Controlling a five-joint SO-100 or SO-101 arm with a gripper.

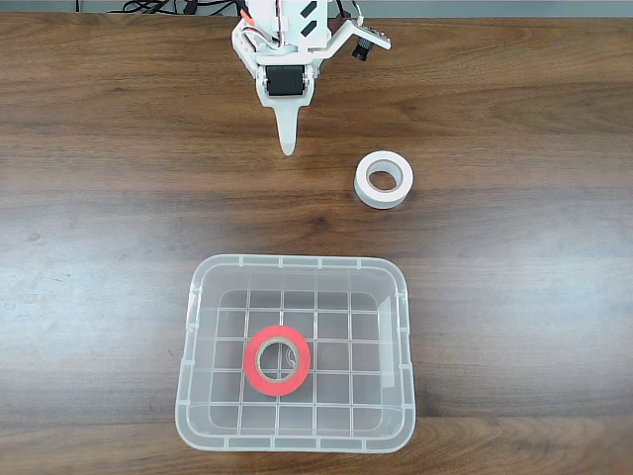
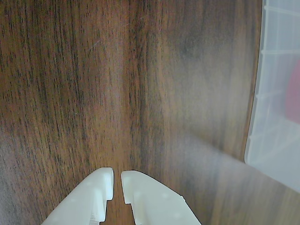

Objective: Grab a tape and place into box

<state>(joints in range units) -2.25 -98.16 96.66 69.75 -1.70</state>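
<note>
My gripper [image 1: 288, 146] is plain white, tape [image 1: 277, 360] is red with a beige core. Box [image 1: 295, 265] is clear with a grid bottom, table [image 1: 119, 198] is dark wood grain.

Dark brown wooden table [image 1: 99, 148] under me, long grain running side to side in the fixed view; soft even light, pale sheen across the boards; black cables [image 1: 168, 6] bunched at the table's far edge
</note>
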